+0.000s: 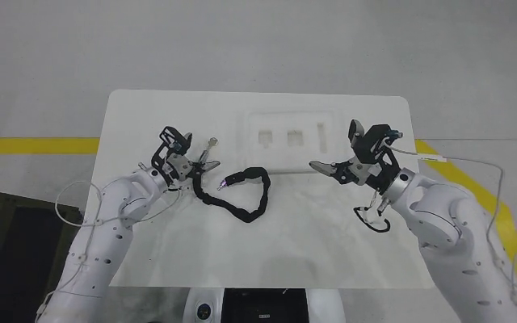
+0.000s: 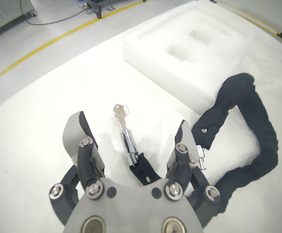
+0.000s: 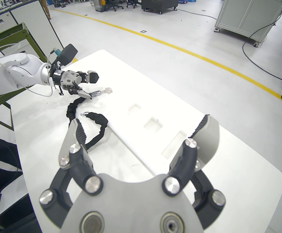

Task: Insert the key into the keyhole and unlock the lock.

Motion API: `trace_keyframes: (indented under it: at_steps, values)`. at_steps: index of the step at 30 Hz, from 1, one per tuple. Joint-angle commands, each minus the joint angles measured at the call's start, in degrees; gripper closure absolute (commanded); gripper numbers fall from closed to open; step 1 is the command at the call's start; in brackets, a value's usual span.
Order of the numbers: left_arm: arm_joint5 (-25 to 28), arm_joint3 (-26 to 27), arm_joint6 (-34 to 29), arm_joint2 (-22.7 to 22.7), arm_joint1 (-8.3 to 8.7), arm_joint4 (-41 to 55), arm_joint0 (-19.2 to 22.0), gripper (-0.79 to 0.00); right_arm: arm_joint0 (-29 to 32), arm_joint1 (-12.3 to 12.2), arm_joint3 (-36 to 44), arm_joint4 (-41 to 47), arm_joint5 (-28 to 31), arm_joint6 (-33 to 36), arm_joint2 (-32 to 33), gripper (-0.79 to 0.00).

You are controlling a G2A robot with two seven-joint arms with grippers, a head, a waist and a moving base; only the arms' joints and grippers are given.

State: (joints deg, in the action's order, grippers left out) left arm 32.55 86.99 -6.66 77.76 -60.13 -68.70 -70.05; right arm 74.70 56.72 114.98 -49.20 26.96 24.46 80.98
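- Pale grey, glossy floor (image 1: 258, 48) lies all round the white counter (image 1: 323, 258).
- A yellow line (image 1: 48, 145) crosses the floor at the counter's 9 o'clock and again at its 3 o'clock.
- A grey wheeled cabinet (image 3: 246, 17) stands beyond that line.
- A green metal frame (image 3: 22, 33) stands near a counter corner.

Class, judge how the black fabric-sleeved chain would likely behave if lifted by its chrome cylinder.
Probably floppy: the black fabric-sleeved chain lies in loose bends, so it would likely sag and dangle. Its smooth, round chrome cylinder may slip between pads, or roll if pushed.

White foam insert (image 1: 279, 157) on table (image 1: 266, 250)
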Motion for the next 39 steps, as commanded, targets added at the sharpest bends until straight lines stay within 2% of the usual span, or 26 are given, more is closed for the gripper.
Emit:
trace_keyframes:
  at_steps: [1,5,10,15,19,28,30,39]
  values:
    - [-0.18,2.02,1.53,0.98,0.12,0.58,-1.37,-0.785,0.35,0.02,0.09,-0.45,0.49,-1.63,0.22,-0.785]
    - [-1.38,6.66,5.75,3.97,0.39,1.86,-4.76,-0.785,1.07,0.15,-0.49,-1.37,0.93,-5.78,0.54,-0.785]
    - [-4.18,11.63,17.09,8.6,0.65,-0.76,-8.86,-0.785,1.73,0.3,-2.91,-3.86,0.44,-10.76,1.26,-0.785]
    - [-8.74,12.0,25.98,13.48,0.79,-3.2,-12.51,-0.785,2.68,0.35,-5.81,-7.12,-2.13,-15.22,3.6,-0.785]
    - [-10.33,11.79,30.4,17.31,0.94,-3.95,-14.64,-0.785,3.79,0.3,-7.58,-8.97,-3.87,-18.04,6.23,-0.785]
    - [-12.8,13.6,32.62,24.96,1.26,-5.19,-17.04,-0.785,5.27,0.27,-10.46,-11.13,-5.36,-22.21,10.4,-0.785]
    - [-13.71,14.7,32.63,25.49,1.18,-5.4,-17.82,-0.785,5.4,0.3,-10.69,-13.11,-6.91,-22.43,10.69,-0.785]
    - [-13.85,15.0,32.59,25.57,1.14,-5.35,-18.08,-0.784,5.4,0.3,-10.69,-13.11,-6.91,-22.43,10.69,-0.785]
